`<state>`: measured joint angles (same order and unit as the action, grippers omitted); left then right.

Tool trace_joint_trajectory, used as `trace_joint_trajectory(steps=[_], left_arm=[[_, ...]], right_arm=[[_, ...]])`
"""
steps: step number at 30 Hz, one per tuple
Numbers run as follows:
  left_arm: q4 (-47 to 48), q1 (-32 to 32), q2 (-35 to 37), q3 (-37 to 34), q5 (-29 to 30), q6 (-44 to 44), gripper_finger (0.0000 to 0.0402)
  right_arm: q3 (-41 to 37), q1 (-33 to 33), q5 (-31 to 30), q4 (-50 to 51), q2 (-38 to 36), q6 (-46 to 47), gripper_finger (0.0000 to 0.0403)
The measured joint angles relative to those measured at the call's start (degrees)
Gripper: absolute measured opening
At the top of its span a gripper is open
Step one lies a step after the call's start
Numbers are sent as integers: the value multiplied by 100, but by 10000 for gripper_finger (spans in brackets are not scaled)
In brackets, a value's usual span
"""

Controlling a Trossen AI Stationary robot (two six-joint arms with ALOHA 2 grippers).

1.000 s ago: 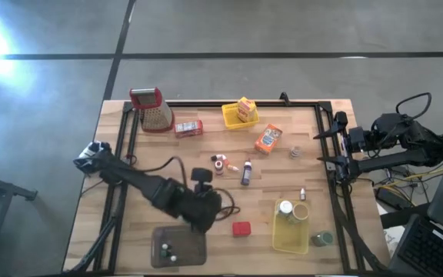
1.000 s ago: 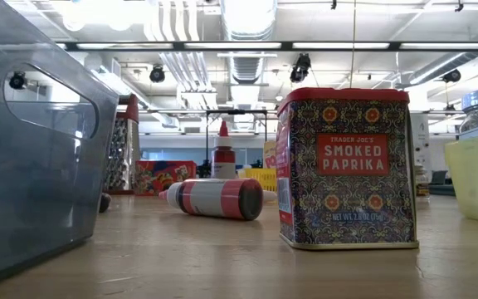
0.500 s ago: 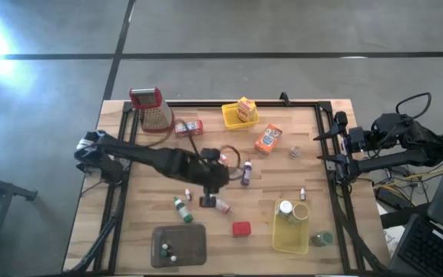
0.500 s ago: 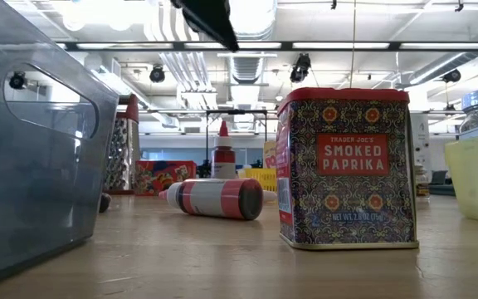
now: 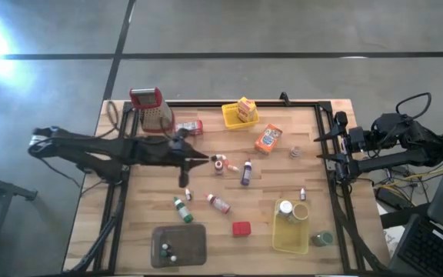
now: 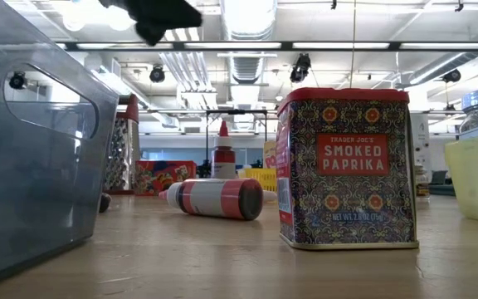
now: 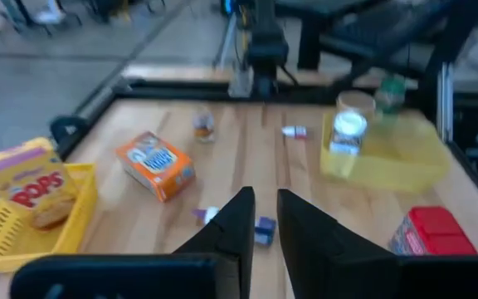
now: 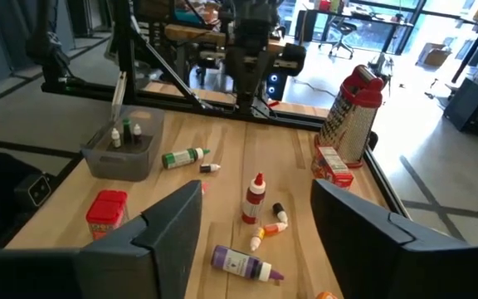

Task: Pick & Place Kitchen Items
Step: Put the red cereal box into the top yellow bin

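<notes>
Kitchen items lie scattered on the wooden table (image 5: 152, 188): an orange box (image 5: 268, 139), a purple bottle (image 5: 246, 173), a green bottle (image 5: 181, 208), a red-capped bottle (image 5: 219, 204) on its side and a red paprika tin (image 6: 347, 166). My left gripper (image 5: 204, 160) hovers above mid-table beside an upright red bottle, pointing toward the right edge. Its fingers (image 7: 247, 224) are almost together with nothing between them. My right gripper (image 8: 256, 189) waits open at the table's right edge (image 5: 325, 146).
A grey tray (image 5: 179, 245) with three small bottles sits at the near edge. A yellow basket (image 5: 291, 231) holding jars is near right, and another yellow basket (image 5: 233, 117) with a yellow box stands far. The metal grater (image 5: 151, 110) and a red box (image 5: 188, 127) are at the far left.
My left gripper has swung from above the grey tray toward the table's far edge, ending over mid-table. It has tipped from slanting down to nearly level. The arm's elbow has drawn back past the left edge, uncovering the green and red-capped bottles, which lie unmoved.
</notes>
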<state>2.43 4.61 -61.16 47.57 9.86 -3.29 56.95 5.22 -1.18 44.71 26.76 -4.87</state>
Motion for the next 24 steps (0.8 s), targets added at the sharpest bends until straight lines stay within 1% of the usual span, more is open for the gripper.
trace_joint_trajectory(steps=[2, 6, 10, 13, 16, 20, 24], left_arm=[[-241, -58, 321, -346, 16, 14, 55], [-286, -75, 797, -836, 62, 24, 58], [-277, -80, 986, -1137, 180, 16, 62], [-286, -82, 1007, -1172, 304, -3, 65], [-70, -157, 975, -1020, 360, 7, 72], [785, -435, 874, -483, 536, 28, 100], [1568, -564, 849, 18, 634, 516, 126]], right_arm=[[0, 1, 1, 0, 0, 20, 219], [0, 1, 1, 1, 0, -7, 226], [1, -1, 1, 0, 0, 16, 239], [0, -1, 1, 0, 0, -3, 250], [0, -1, 1, 2, 0, 16, 261], [0, -1, 1, 0, 0, 0, 275], [0, 1, 1, 1, 0, -8, 289]])
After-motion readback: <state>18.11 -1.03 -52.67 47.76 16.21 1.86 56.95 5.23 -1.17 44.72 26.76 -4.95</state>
